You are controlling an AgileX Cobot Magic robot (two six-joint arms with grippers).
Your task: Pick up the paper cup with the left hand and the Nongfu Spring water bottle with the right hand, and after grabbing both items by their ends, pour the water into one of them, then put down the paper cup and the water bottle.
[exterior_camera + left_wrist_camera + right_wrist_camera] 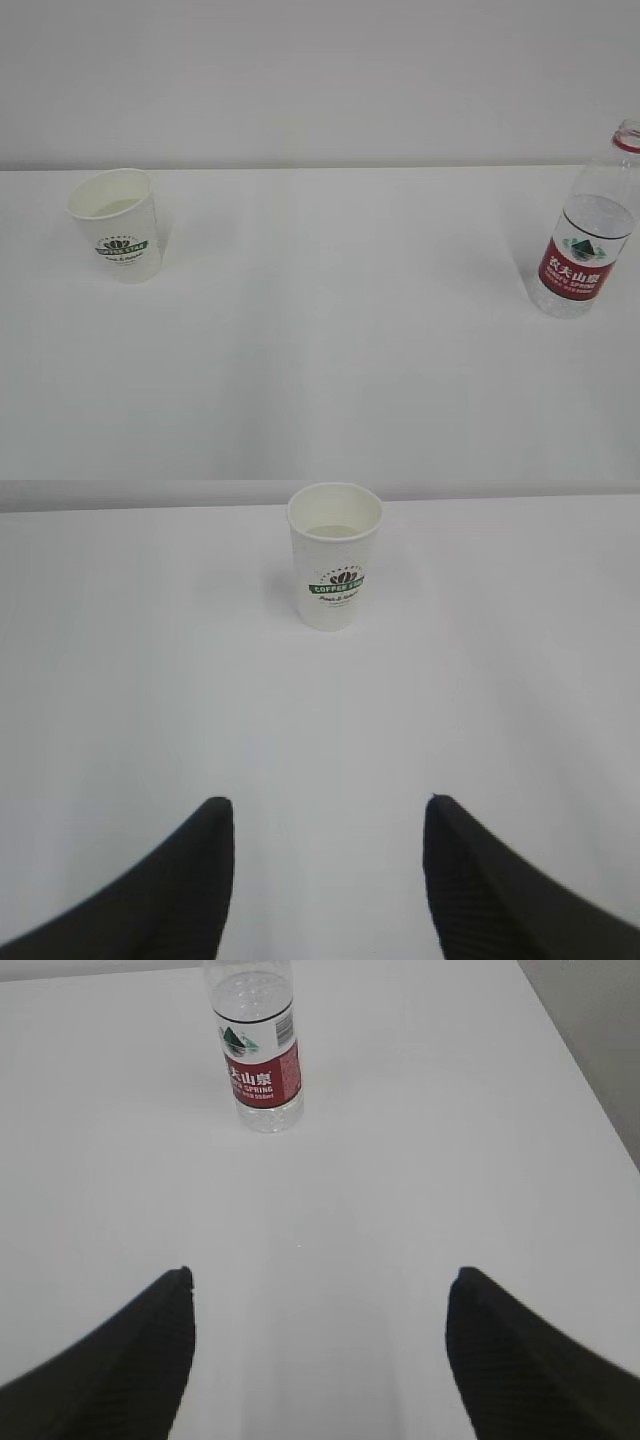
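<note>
The white paper cup (117, 236) with a green round logo stands upright at the left of the white table (330, 340); a little liquid shows inside. In the left wrist view the paper cup (335, 558) is far ahead, well apart from my open left gripper (328, 805), whose black fingers (190, 880) hold nothing. The Nongfu Spring water bottle (591, 235), clear with a red label, stands upright at the right edge of the exterior view, its top in view. Straight ahead of my open, empty right gripper (320, 1275) stands the water bottle (258, 1050), at a distance. Neither arm appears in the exterior view.
A plain pale wall (320, 80) rises behind the table's far edge. The table's right edge (585, 1070) runs well to the right of the bottle in the right wrist view, with grey floor beyond it. Bare white tabletop lies between cup and bottle.
</note>
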